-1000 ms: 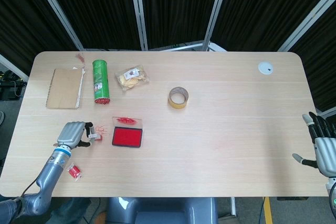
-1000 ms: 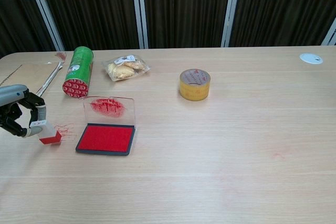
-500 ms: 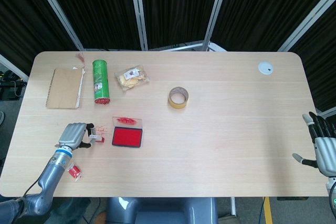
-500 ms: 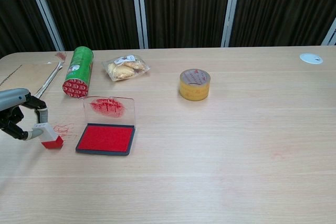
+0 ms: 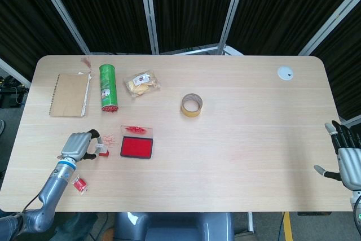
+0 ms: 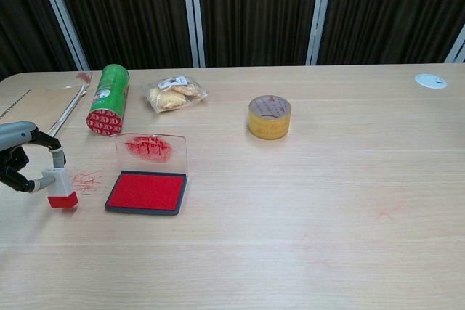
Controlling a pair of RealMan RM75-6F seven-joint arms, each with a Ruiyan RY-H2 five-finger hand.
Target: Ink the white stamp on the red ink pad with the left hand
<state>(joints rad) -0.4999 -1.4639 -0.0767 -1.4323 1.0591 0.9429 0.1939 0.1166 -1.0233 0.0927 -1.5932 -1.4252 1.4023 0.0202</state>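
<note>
The left robot hand (image 6: 18, 157) is pinching the white stamp (image 6: 59, 189) between its fingertips, holding it upright with its red face down, just left of the open red ink pad (image 6: 146, 191) on the surface (image 6: 305, 201). Red marks (image 6: 87, 179) are showing on the wood beside it. The stamp is not over the pad, and letting go of it here is what I judge remains. The right robot hand (image 5: 347, 159) is hanging open at the right edge, holding nothing.
</note>
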